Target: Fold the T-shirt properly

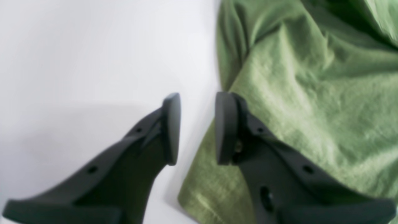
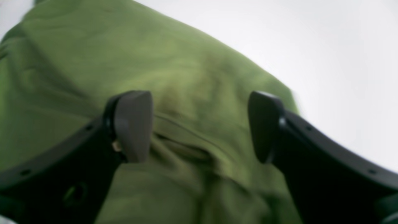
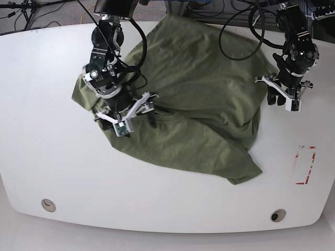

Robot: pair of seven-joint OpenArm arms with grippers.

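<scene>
Here, starting at the left of the base view, we see the right gripper poised over the olive-green T-shirt, which lies spread and wrinkled across the white table. In its wrist view the right gripper has its fingers wide apart with nothing between them; directly beneath the gap runs a stitched seam or hem fold of the T-shirt, and cloth fills the space under and behind both fingers. Beyond its far finger the fabric ends and bare table begins. We cannot tell from the blur whether the fingertips touch the cloth.

Moving right in the base view, the shirt bunches into folds toward its lower corner, and black cables trail over its upper part.

Farther right, the left gripper hangs just off the shirt's edge. In its wrist view the left gripper shows its fingers parted by a narrow gap, gripping nothing. The T-shirt edge runs right beside one finger, while the other finger stands over plain table.
</scene>
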